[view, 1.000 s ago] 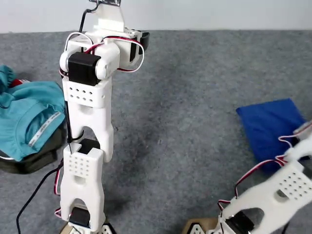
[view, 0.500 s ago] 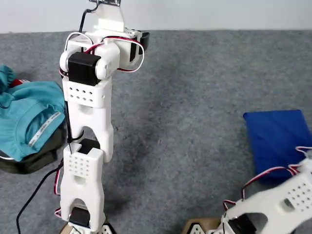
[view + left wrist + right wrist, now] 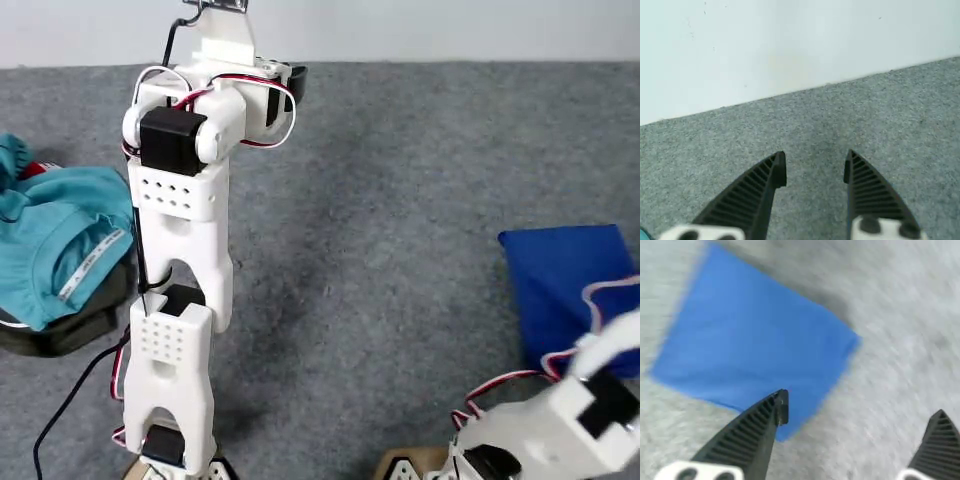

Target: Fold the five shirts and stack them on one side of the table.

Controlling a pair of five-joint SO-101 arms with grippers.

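A folded blue shirt (image 3: 570,285) lies flat on the grey table at the right side; in the right wrist view the blue shirt (image 3: 750,335) sits just beyond my open right gripper (image 3: 861,410), which holds nothing. The right arm (image 3: 560,425) is low at the front right corner. A crumpled teal shirt (image 3: 60,235) tops a pile at the left edge, over a dark garment (image 3: 60,325) and a bit of red cloth (image 3: 35,168). The left arm (image 3: 180,200) stands upright, its open gripper (image 3: 815,167) pointing at bare table near the white wall.
The grey felt table surface (image 3: 400,230) stretches between the left arm and the blue shirt. A white wall (image 3: 790,45) borders the far edge. The arm bases (image 3: 410,465) stand at the front edge.
The right arm has drawn back toward the front corner, off the blue shirt, which shifted slightly right and now lies flat. The left arm has not moved.
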